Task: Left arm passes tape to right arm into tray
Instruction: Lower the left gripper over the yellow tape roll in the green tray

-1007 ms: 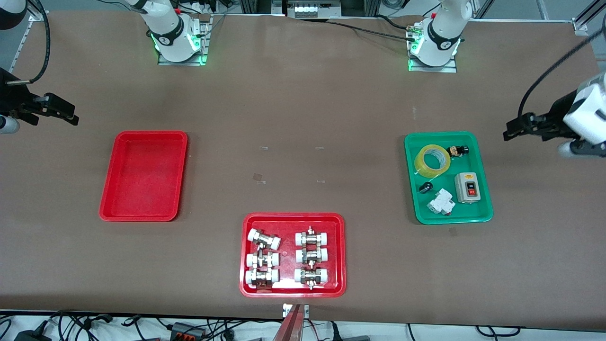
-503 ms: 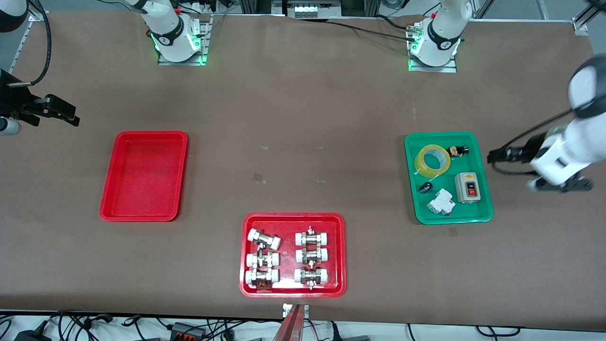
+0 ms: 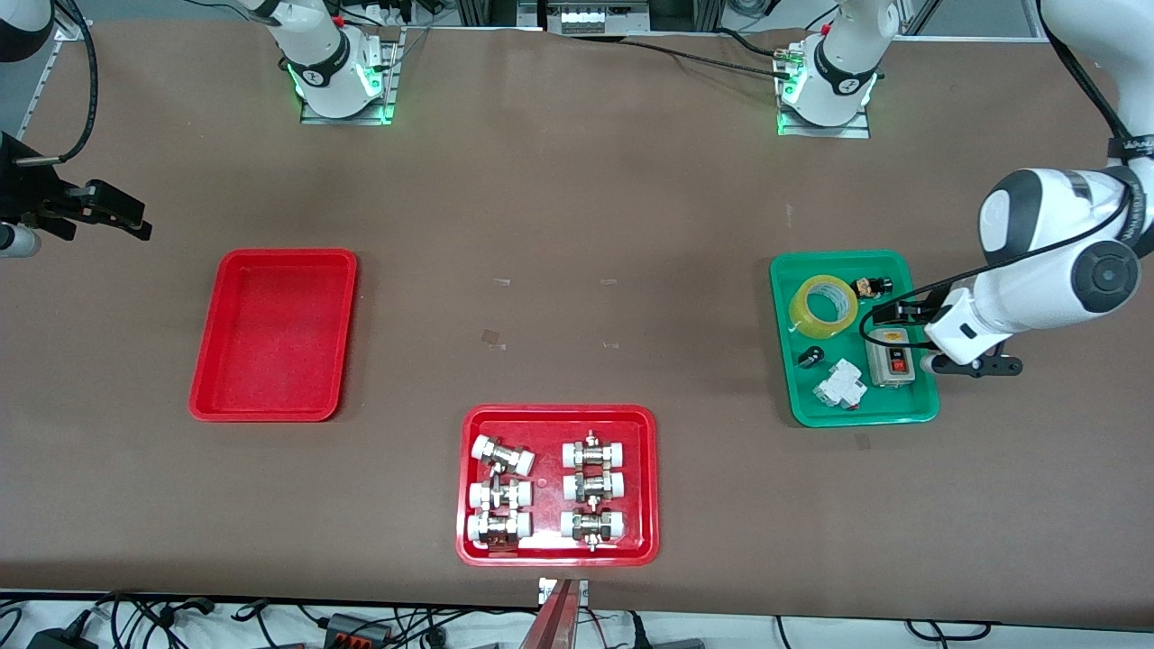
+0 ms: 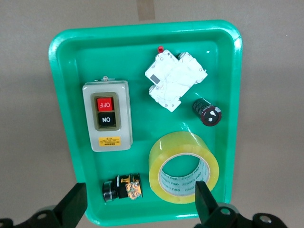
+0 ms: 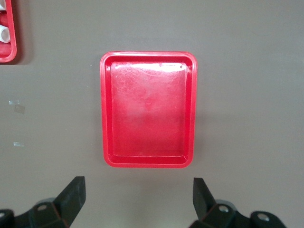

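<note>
The yellow tape roll [image 3: 823,306] lies flat in the green tray [image 3: 929,410] at the left arm's end of the table. My left gripper [image 3: 888,314] is open and empty, hovering over the green tray beside the tape. In the left wrist view the tape [image 4: 184,167] lies near one open finger [image 4: 204,199], with the gripper [image 4: 137,206] above the tray's edge. The plain red tray [image 3: 275,335] sits empty at the right arm's end. My right gripper [image 3: 113,212] is open and empty, waiting above the table beside that tray [image 5: 148,109]; its fingers [image 5: 71,197] stand wide apart.
The green tray also holds a grey ON/OFF switch box [image 3: 888,356], a white breaker [image 3: 840,385], a black capacitor [image 3: 810,357] and a small black-and-yellow part [image 3: 871,287]. A red tray of white-and-metal fittings [image 3: 559,485] sits nearest the front camera, mid-table.
My left arm has swung in from the table's end and down, so its gripper now hangs over the green tray. The right arm has not moved.
</note>
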